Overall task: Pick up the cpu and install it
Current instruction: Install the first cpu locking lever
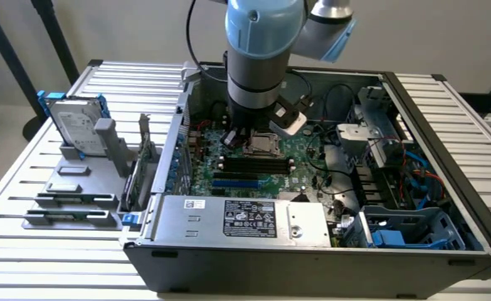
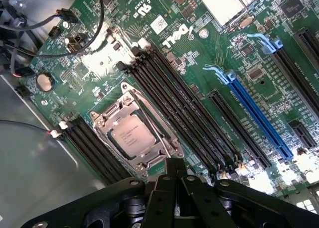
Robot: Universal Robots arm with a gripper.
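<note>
Slatted table (image 1: 27, 207), open computer case (image 1: 312, 257), cpu (image 2: 132, 137) seated in socket (image 2: 135, 138), end effector (image 2: 174, 169) closed, empty.

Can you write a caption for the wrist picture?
Shut claw above the cpu sitting in its motherboard socket.

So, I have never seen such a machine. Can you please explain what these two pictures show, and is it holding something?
A robot arm reaches into an open computer case on a slatted table. One picture is taken from outside, the other from a camera on the arm's wrist, looking down at the green motherboard. The cpu, a small silver chip, already sits in its socket. The gripper is shut just above it and holds nothing. A hard drive stands on the exterior view's left.
</note>
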